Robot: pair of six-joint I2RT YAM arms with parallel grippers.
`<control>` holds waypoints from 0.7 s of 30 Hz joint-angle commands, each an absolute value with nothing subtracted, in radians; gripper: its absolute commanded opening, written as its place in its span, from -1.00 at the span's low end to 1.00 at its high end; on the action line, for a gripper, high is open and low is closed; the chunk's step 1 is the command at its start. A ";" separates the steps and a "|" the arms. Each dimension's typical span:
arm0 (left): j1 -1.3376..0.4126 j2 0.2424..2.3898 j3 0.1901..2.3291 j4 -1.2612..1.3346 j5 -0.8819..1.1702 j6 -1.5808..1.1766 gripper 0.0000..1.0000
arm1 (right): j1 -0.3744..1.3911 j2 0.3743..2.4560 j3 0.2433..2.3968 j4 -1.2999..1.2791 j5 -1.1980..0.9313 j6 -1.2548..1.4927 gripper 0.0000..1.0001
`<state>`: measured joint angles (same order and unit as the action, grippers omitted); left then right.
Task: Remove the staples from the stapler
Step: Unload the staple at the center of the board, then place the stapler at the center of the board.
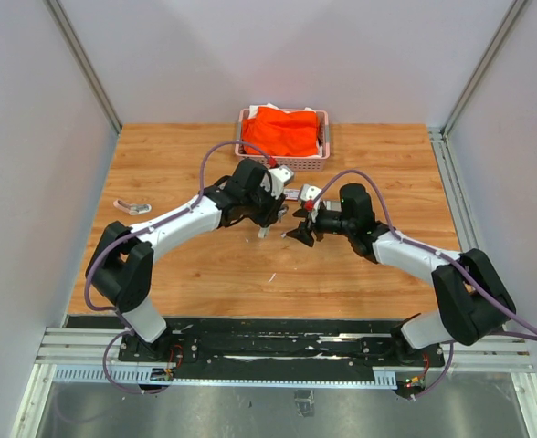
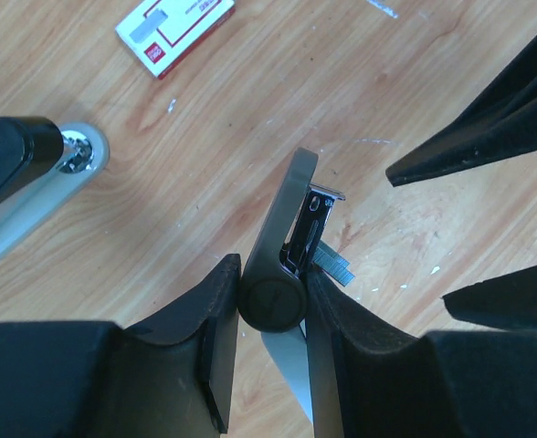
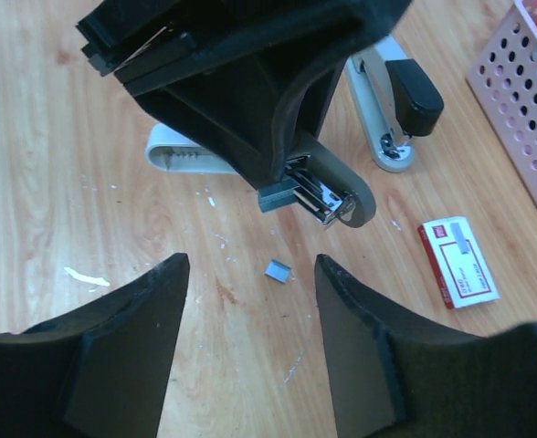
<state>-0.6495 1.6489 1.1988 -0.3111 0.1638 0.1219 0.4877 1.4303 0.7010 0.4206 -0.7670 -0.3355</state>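
Left wrist view: my left gripper (image 2: 270, 292) clamps the grey stapler (image 2: 287, 210), magazine exposed, so my right gripper (image 3: 250, 265), jaws apart on its right, can reach the protruding staples (image 2: 335, 266).

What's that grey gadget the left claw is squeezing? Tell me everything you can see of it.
It is a grey stapler, plastic-looking outside, swung open at its hinge. The left gripper pinches its round dark hinge end from both sides. One arm points away from the gripper, its shiny metal magazine exposed; a paler arm runs back between the fingers. A short strip of staples pokes out of the magazine. It seems held above the wooden table, touching only the gripper.
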 commanded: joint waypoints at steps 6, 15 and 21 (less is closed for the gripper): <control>-0.646 1.668 1.187 -0.309 0.148 0.070 -1.00 | 0.566 1.431 0.713 0.462 -0.394 -0.268 0.36; -0.646 1.691 1.181 -0.301 0.225 0.057 -1.00 | 0.588 1.464 0.730 0.475 -0.375 -0.184 0.38; -0.646 1.701 1.182 -0.303 0.248 0.050 -1.00 | 0.606 1.474 0.747 0.464 -0.338 -0.173 0.39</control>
